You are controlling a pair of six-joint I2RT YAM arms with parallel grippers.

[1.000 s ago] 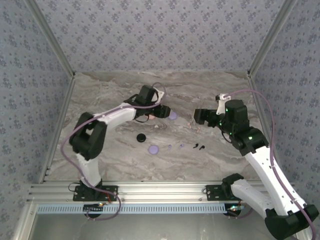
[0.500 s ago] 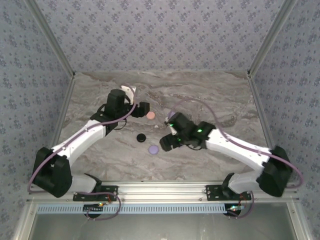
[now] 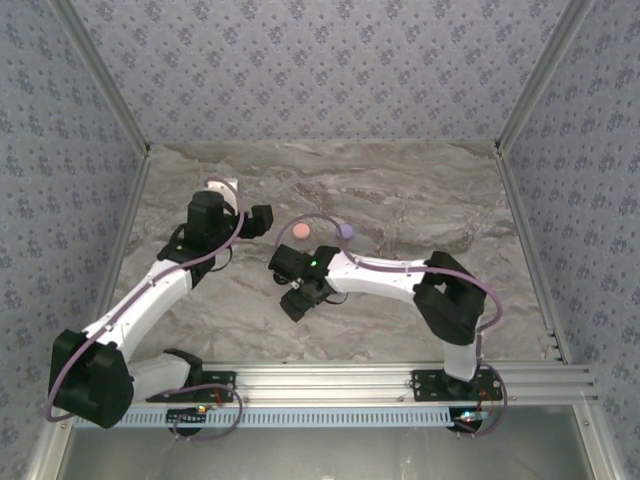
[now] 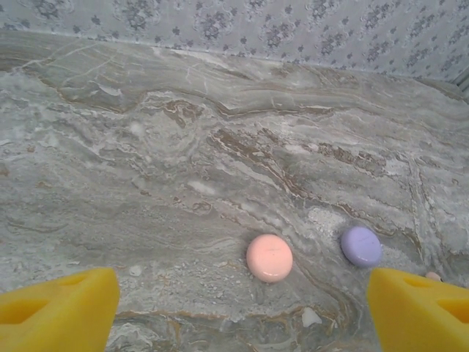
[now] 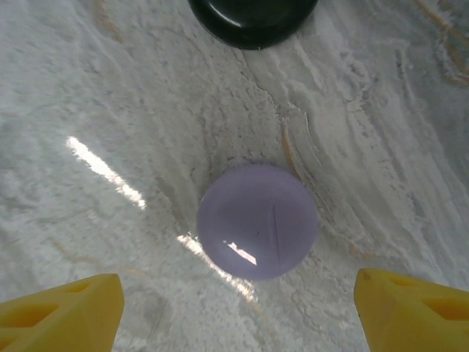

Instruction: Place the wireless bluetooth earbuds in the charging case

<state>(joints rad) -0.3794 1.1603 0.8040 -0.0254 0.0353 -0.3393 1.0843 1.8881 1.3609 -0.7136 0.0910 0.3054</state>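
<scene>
A lilac round charging case [image 5: 257, 221], lid closed, lies on the marble right under my right gripper [image 5: 234, 315], which hovers open above it with its yellow fingers [image 5: 58, 312] wide on either side. A black round case [image 5: 253, 18] sits just beyond. In the top view this right gripper [image 3: 298, 303] covers both. My left gripper [image 4: 238, 323] is open and empty, facing a pink round case [image 4: 269, 257] and a second purple one [image 4: 360, 246]. A tiny pinkish piece [image 4: 433, 276], perhaps one of the earbuds, peeks beside its right finger.
The pink case [image 3: 300, 231] and purple case [image 3: 346, 230] lie mid-table, just right of my left gripper [image 3: 266, 222]. The right arm's white link [image 3: 380, 278] stretches across the front middle. Patterned walls [image 3: 320, 70] enclose the marble table [image 3: 430, 190] on three sides.
The right arm has swung far left and come down over the front lilac case. The left arm has drawn back to the left, and its jaws have opened wider.
</scene>
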